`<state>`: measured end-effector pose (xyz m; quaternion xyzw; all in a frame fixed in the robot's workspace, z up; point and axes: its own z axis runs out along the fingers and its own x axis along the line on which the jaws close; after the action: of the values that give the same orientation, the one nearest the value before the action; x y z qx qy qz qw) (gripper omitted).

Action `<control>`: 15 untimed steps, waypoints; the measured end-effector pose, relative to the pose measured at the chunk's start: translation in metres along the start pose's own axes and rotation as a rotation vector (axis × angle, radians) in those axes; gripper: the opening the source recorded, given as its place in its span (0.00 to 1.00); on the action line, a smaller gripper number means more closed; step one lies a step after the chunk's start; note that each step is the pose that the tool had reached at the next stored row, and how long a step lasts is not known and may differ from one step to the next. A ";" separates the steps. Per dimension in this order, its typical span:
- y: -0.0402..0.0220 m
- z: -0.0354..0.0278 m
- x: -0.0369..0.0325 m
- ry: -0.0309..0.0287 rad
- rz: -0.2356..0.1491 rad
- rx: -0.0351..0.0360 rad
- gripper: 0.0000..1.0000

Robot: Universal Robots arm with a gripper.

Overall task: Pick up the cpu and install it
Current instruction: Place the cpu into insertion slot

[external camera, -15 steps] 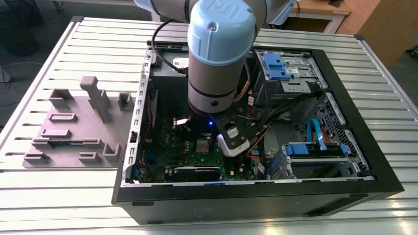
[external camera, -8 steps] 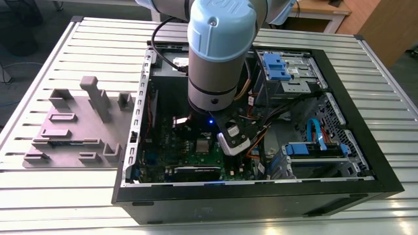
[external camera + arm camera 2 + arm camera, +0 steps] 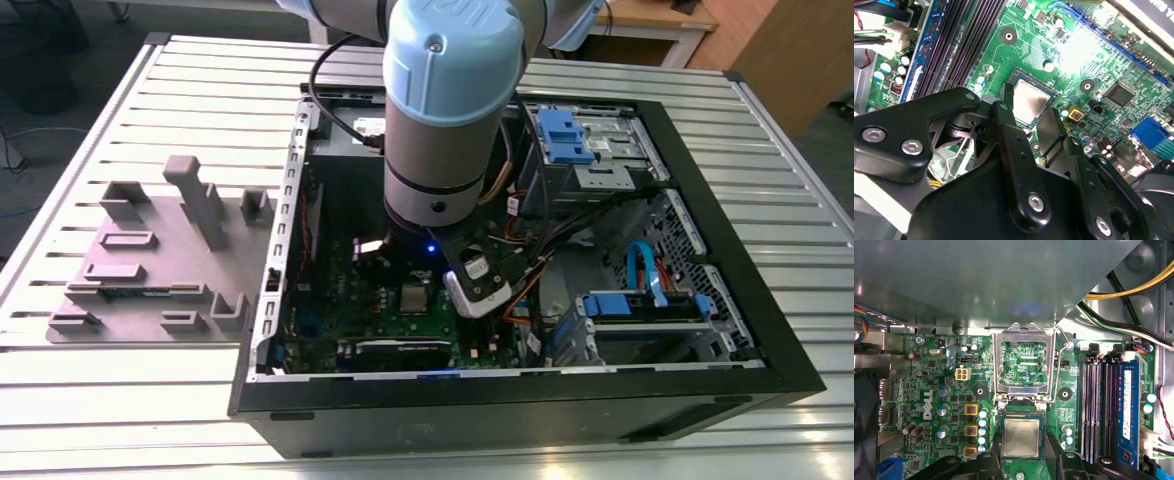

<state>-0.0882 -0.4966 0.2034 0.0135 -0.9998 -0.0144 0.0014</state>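
In the exterior view, the arm reaches down into an open computer case that lies on a slatted metal worktop and takes up the middle of the frame and the exterior view's right. A grey fixture plate lies on the worktop at the exterior view's left. Just below the arm's wrist, the cpu shows as a small pale square on the green motherboard

In the second wrist view, the hand is part shut. Its black fingers stand one on each side of the cpu, which lies flat in its socket. The hand has hold of the cpu

In the first wrist view, the cpu sits in the socket between the fingertips. The metal load frame is swung up just beside it, and the dark memory slots run nearby
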 end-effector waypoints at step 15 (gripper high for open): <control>0.0000 0.0000 0.0000 0.0000 0.000 0.0005 0.11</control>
<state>-0.0882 -0.4966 0.2034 0.0135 -0.9998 -0.0142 0.0014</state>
